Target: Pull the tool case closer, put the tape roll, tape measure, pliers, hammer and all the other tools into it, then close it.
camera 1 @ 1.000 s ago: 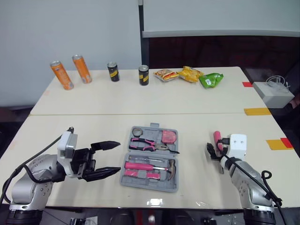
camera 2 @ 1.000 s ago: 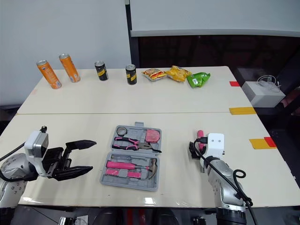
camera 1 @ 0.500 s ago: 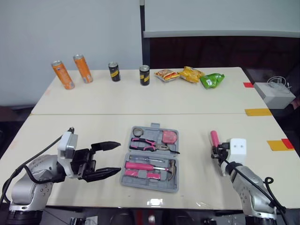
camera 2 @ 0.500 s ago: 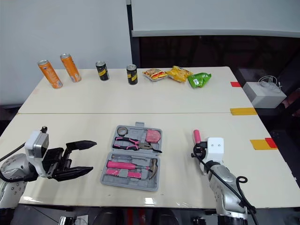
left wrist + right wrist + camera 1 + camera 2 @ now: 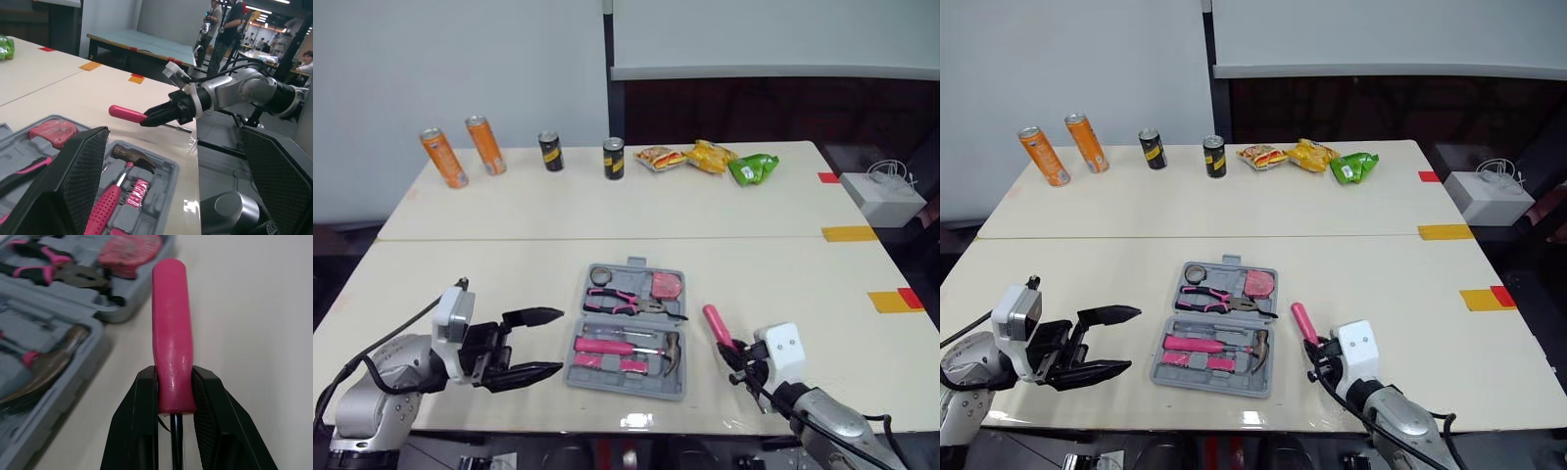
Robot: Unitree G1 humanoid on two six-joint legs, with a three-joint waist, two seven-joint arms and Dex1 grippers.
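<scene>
Looks down on a pale near table (image 5: 470, 269) butted against a far table (image 5: 607, 206) of the same colour. Finds a grey tool case (image 5: 617, 382) lying open and flat at the middle of the near table, between the two arms. Catches the left gripper (image 5: 553, 341) just beside the case's left edge, not touching it, black fingers spread wide apart and empty, tips aimed at the case. Shows the right gripper (image 5: 732, 360) near the case's right edge, clamped tight on the shaft end of a pink-handled screwdriver's handle, handle angled toward the case, metal shaft running back between the fingers, tool outside the case. Takes in a white box (image 5: 884, 196) off the far table's right end. Picks out, inside the case, a hammer (image 5: 646, 350) in the near half and pliers (image 5: 617, 302), a pink tape measure (image 5: 668, 286) and a tape roll (image 5: 600, 275) in the far half. Lines up along the far table two orange cans (image 5: 442, 157) (image 5: 484, 144), two dark cans (image 5: 549, 152) (image 5: 613, 158) and three snack packs (image 5: 710, 157).
</scene>
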